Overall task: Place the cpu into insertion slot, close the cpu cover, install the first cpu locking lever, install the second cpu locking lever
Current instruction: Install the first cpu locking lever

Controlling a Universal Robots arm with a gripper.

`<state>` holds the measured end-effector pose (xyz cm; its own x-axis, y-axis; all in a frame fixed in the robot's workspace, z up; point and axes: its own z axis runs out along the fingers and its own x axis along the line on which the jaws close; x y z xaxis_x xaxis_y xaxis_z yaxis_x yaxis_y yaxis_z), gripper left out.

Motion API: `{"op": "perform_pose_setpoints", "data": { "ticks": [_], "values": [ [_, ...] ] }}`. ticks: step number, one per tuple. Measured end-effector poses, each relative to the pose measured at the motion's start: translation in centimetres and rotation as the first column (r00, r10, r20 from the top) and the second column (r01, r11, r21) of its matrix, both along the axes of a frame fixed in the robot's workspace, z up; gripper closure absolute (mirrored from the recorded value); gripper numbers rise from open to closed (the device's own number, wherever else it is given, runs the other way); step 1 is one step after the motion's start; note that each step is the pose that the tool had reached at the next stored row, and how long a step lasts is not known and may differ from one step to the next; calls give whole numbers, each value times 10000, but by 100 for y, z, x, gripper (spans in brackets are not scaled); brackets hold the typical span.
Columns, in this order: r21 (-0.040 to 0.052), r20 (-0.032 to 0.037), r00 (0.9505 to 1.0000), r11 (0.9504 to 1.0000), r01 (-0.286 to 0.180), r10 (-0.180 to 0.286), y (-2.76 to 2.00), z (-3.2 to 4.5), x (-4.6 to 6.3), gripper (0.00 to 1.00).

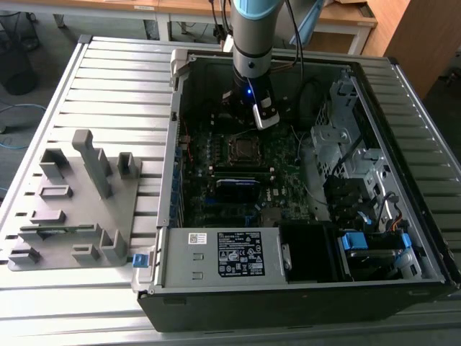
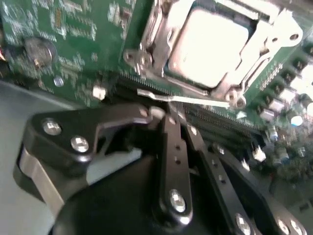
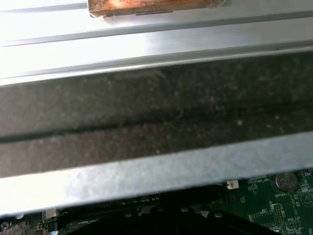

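UR gripper [image 2: 170,111] pinched narrow, tips against locking lever [image 2: 205,101]; lever's long axis lies crosswise to gripper, w/ cpu [image 2: 208,46] just beyond.

One arm [image 1: 253,36], one hand [image 2: 168,111]. One open computer case [image 1: 288,306], one green circuit board [image 2: 73,29] inside it. One cpu [image 2: 208,46], one cpu cover [image 2: 268,36] framing it, one insertion slot [image 1: 244,149]. One thin locking lever [image 2: 195,100] that can be counted (second wrist view). One coin battery [image 2: 39,49]. One black card [image 1: 238,189]. One labelled power supply [image 1: 230,256]. One grey fixture plate [image 1: 43,238] on one slatted tabletop [image 1: 108,65]; it has several uprights (exact count unclear).
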<state>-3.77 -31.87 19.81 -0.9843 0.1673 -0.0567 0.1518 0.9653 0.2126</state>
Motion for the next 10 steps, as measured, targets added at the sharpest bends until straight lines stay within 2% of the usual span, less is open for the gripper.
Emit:
{"op": "perform_pose_setpoints", "data": {
  "ticks": [6,10],
  "values": [
    [-2,-1,10000,10000,1,-1,-2,2,0,89],
    [10,0,10000,10000,1,-1,-2,56,0,89]
  ]
}}
